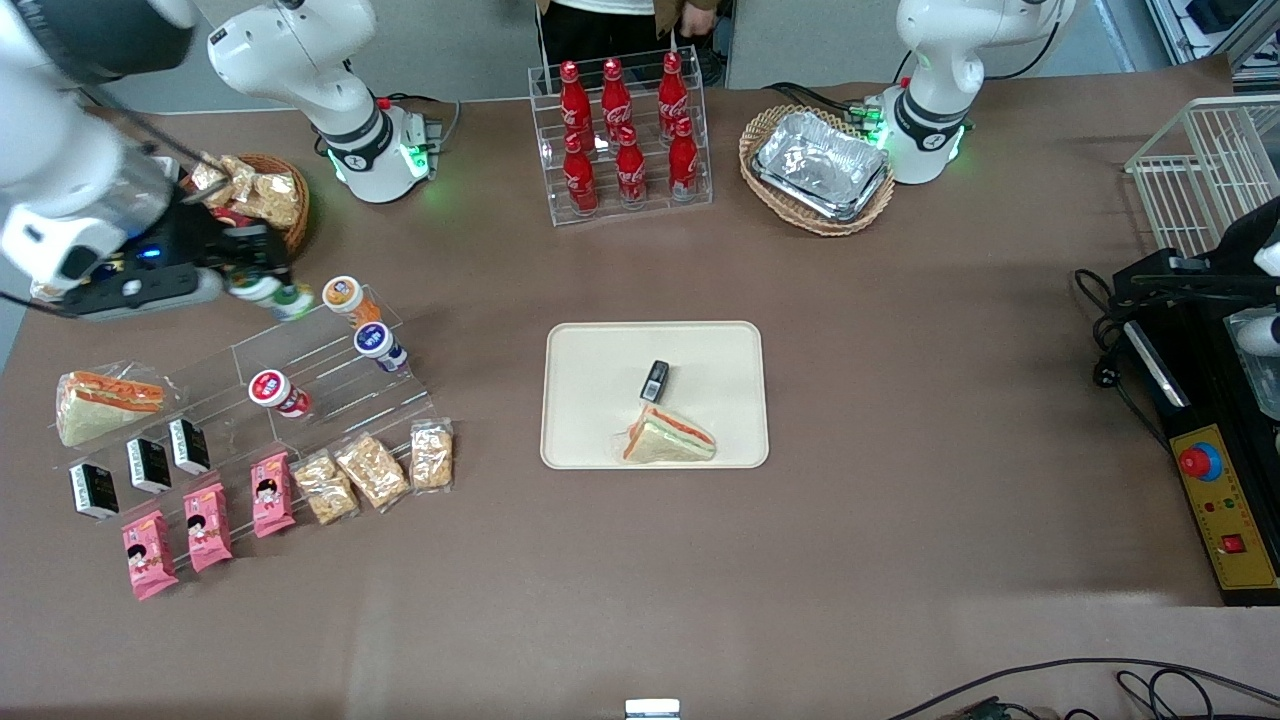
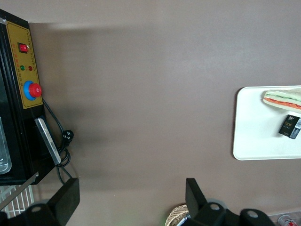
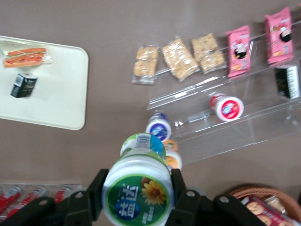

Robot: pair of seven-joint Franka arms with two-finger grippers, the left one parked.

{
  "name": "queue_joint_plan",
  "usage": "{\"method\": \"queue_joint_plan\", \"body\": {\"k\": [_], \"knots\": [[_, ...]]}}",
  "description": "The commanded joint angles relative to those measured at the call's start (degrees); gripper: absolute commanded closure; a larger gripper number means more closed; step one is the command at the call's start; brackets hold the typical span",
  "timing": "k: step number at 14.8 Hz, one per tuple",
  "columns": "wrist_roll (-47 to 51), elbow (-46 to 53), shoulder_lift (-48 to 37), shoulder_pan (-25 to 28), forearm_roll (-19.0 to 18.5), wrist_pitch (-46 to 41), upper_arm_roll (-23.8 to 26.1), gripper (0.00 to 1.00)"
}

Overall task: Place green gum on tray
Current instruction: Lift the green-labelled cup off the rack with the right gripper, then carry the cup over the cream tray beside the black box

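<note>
Above rack (image 1: 330, 370), hand (image 1: 262, 283) grips green gum (image 3: 139, 188).

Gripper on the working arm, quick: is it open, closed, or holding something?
Gripper: closed on the green gum, held above the clear display rack, not yet over the tray.

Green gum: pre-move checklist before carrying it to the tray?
1. Gripper shut on the green gum: ok, fingers press both sides.
2. Gum off the acrylic rack: ok, held above its top step.
3. Right bottle: ok, green lid; the blue-lidded bottle and red-lidded bottle sit on the rack.
4. Free room on the tray: ok, only a sandwich and a black packet there.
5. Grip firmness: cannot tell.
</note>
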Motion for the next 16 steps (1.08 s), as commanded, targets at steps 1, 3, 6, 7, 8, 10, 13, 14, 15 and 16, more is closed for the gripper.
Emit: {"method": "queue_joint_plan", "body": {"k": [1, 3, 6, 7, 8, 10, 13, 14, 15, 16], "knots": [[9.1, 1.8, 2.8, 6.3, 1.0, -0.7, -0.7, 0.66], [10.4, 1.7, 5.4, 7.9, 4.4, 0.6, -0.7, 0.66], [13.6, 0.3, 8.8, 10.8, 7.9, 4.5, -0.7, 0.66], [14.6, -0.5, 9.6, 12.1, 7.9, 6.4, -0.7, 0.66], [17.7, -1.3, 10.5, 13.5, 7.9, 8.3, -0.7, 0.66], [23.3, -2.8, 12.1, 17.7, 7.9, 12.4, -0.7, 0.66], [24.9, -6.5, 16.8, 21.5, 7.9, 21.5, -0.7, 0.66], [26.2, -7.9, 18.3, 22.5, 7.9, 25.4, -0.7, 0.66], [27.9, -9.1, 19.8, 24.1, 7.9, 28.8, -0.7, 0.66], [29.0, -10.0, 21.2, 25.2, 7.9, 31.5, -0.7, 0.66]]}}
